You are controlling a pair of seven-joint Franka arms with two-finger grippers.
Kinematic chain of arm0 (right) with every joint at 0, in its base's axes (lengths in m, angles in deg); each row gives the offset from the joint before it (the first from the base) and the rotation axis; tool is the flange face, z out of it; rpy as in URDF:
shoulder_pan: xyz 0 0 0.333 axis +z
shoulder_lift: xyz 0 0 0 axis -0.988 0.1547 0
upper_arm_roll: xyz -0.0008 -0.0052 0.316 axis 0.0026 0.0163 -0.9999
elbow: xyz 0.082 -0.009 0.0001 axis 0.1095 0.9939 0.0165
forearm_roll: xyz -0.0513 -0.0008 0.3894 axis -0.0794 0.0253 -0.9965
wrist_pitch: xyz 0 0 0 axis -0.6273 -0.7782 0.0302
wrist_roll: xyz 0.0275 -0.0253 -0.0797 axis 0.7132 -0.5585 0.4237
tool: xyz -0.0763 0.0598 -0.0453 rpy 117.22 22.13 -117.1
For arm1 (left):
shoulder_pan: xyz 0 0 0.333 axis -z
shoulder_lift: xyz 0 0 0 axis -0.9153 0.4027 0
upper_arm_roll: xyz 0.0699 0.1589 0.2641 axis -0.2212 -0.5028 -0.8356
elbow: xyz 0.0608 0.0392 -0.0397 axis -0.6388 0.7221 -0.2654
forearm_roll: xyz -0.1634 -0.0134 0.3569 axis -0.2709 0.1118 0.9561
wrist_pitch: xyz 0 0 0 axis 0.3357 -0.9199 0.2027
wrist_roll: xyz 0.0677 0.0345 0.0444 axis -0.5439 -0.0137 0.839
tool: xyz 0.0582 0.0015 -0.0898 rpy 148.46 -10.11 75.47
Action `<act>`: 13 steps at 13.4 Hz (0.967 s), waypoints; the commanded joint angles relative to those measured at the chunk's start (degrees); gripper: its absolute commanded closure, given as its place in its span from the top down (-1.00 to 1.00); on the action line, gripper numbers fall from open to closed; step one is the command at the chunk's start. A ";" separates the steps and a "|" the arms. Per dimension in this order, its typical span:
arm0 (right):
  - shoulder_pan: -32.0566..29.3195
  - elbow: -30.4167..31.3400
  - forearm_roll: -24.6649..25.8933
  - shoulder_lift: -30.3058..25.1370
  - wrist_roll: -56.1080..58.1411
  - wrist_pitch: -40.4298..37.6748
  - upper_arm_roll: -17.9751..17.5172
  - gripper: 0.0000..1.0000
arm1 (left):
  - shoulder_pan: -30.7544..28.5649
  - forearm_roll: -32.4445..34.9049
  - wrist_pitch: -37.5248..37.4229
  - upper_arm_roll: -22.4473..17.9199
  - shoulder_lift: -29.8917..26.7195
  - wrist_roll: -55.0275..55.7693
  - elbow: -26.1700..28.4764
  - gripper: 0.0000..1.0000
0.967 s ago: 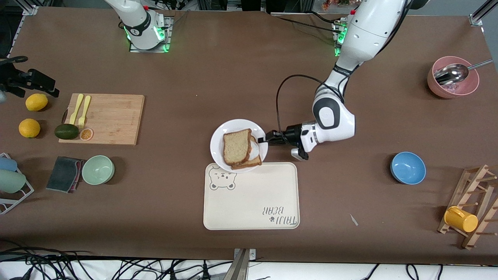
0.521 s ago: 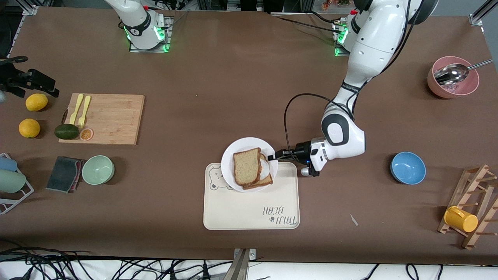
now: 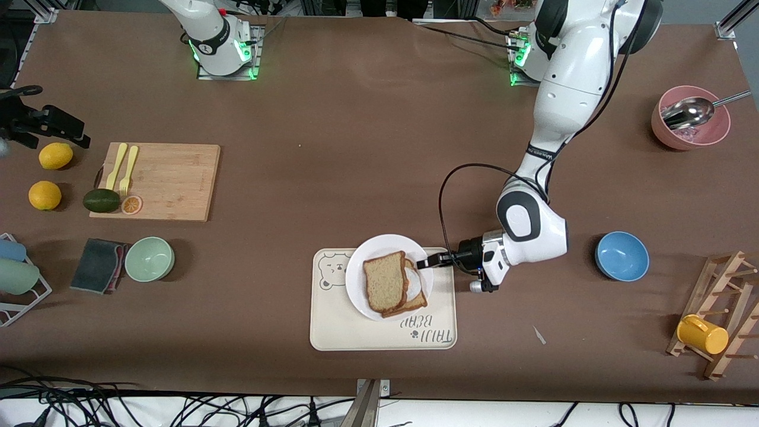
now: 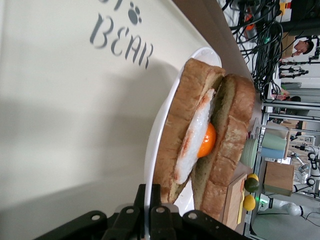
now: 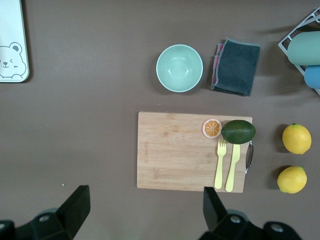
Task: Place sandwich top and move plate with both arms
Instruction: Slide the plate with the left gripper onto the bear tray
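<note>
A: Where is the plate [image 3: 356, 279]?

B: It is over the cream tray [image 3: 356, 332] with the bear face, at the end of the tray farther from the front camera. I cannot tell if it sits on the tray or hangs just above it.

A: Who has it?

B: The left gripper [image 3: 424, 263]. Its fingers are pinched tight on the rim of the plate, on the side toward the left arm's end of the table.

A: And the sandwich top [image 3: 385, 281]?

B: It lies on the plate, on top of the slice with the fried egg [image 4: 200, 142]. The left wrist view shows the egg squeezed between the 2 slices.

A: What about the other arm?

B: The right gripper [image 5: 145, 207] waits high over the table with its fingers wide apart. It holds nothing. Under it is the wooden board [image 5: 175, 152].

A: What else is around the tray?

B: A blue bowl [image 3: 621, 255] is toward the left arm's end, well apart from the tray. A green bowl [image 3: 149, 258] and a dark cloth [image 3: 98, 265] are toward the right arm's end. The wooden board, farther from the camera than the tray, has a yellow fork, a yellow knife, an avocado [image 3: 101, 200] and an orange slice [image 3: 131, 204]. 2 lemons [image 3: 50, 175] lie beside the board.

A: Is anything in the way?

B: Nothing else lies on the tray.
</note>
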 commanded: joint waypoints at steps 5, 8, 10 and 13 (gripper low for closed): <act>-0.36 0.43 -1.10 -0.80 0.03 -0.40 -0.17 1.00 | -1.00 1.39 -0.46 0.10 6.34 4.25 -9.99 -1.00; -0.36 0.43 -1.10 -0.71 0.03 -0.40 -0.17 1.00 | -1.18 1.39 -0.46 0.01 7.49 4.25 -11.49 -1.00; -0.36 0.43 -1.10 -0.71 0.03 -0.40 -0.17 1.00 | -1.27 1.39 -0.37 0.01 8.19 4.34 -12.54 -1.00; -0.36 0.43 -1.10 -0.71 0.03 -0.40 -0.26 1.00 | -1.53 1.39 -0.37 -0.95 8.98 4.25 -13.59 -1.00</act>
